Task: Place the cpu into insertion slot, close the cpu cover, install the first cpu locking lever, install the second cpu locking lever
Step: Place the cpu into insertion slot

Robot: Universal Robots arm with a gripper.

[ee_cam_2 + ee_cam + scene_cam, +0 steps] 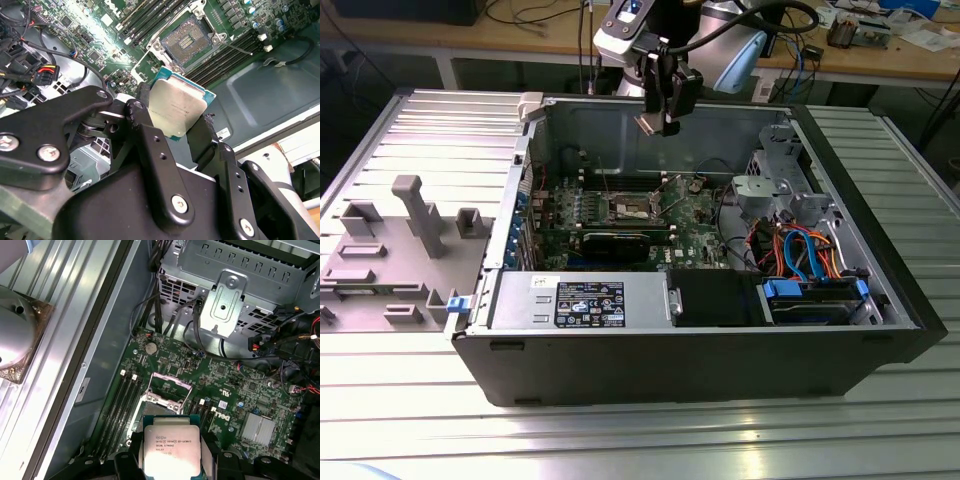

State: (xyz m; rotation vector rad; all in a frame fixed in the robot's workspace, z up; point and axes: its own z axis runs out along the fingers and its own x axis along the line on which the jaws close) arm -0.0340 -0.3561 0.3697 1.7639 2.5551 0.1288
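The end effector [175,114] was clamped on the cpu [176,106], its fingers [202,137] pressing two opposite edges; the chip hung in the air above the open computer case [700,350], well apart from the insertion slot [189,41] on the green board below; the slot's dark centre lay uncovered. The cpu looked light, thin and rigid, and probably delicate on its underside, so the edges seemed the right place to take it; its smooth metal top might slip. It was a small square with a dull silver-grey lid, faint print and a teal-green rim.
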